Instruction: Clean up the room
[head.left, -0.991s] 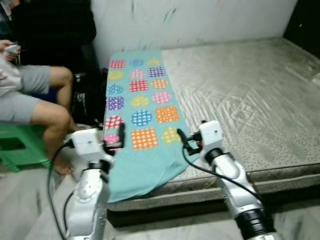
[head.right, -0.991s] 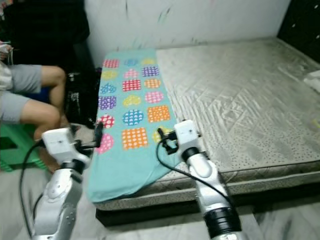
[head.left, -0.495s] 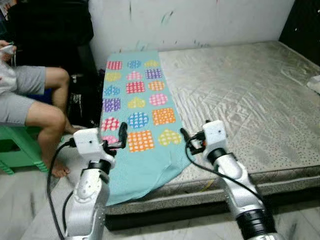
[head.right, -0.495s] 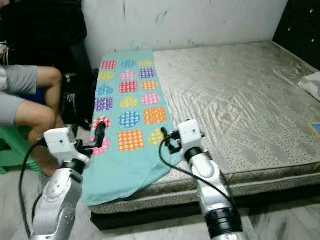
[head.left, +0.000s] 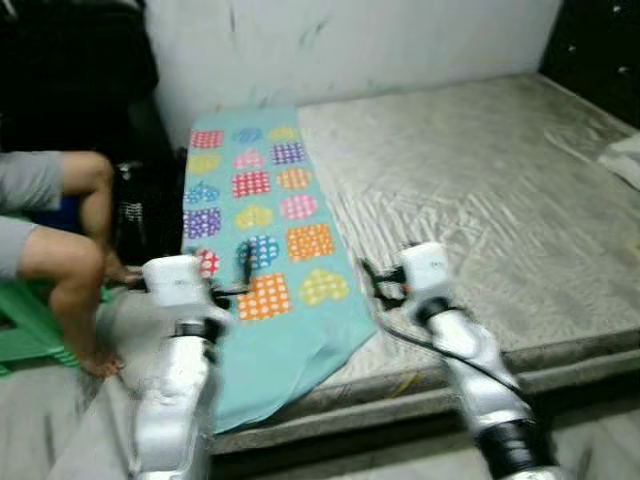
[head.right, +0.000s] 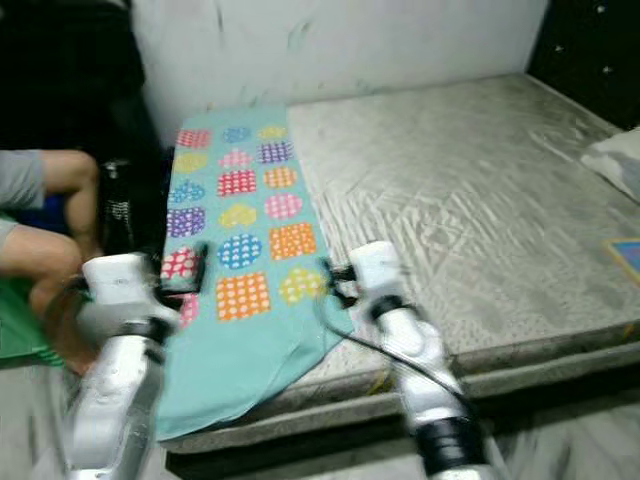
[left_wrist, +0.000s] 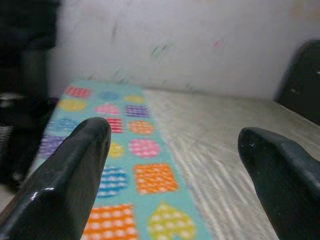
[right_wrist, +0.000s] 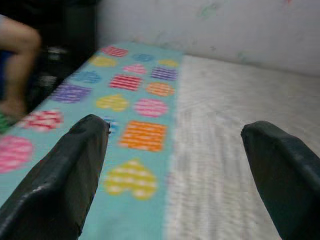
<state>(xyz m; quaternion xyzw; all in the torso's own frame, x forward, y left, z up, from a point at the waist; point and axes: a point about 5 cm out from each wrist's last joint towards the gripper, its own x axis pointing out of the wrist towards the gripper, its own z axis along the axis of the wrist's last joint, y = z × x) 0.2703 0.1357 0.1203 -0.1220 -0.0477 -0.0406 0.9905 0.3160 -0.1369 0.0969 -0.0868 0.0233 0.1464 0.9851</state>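
A turquoise blanket (head.left: 265, 260) printed with dotted hearts, squares and circles lies flat along the left strip of the mattress (head.left: 480, 200), reaching from the white wall (head.left: 340, 40) down to the near edge. There its lower end hangs over the side of the bed toward the floor (head.left: 60, 420).

The left end effector (head.left: 243, 268) is raised over the blanket's near left part, beside the orange square. Its two black fingers (left_wrist: 65, 175) are spread wide apart and hold nothing. The right end effector (head.left: 368, 280) hovers at the blanket's right border, just beside the yellow heart, where cloth meets bare mattress. Its fingers (right_wrist: 60, 175) are likewise spread, with nothing between them.

Left of the bed, a person's bare legs (head.left: 55, 250) show, seated on a green stool (head.left: 30, 320). A pale object (head.left: 625, 160) lies at the mattress's far right edge; the blur hides what it is.
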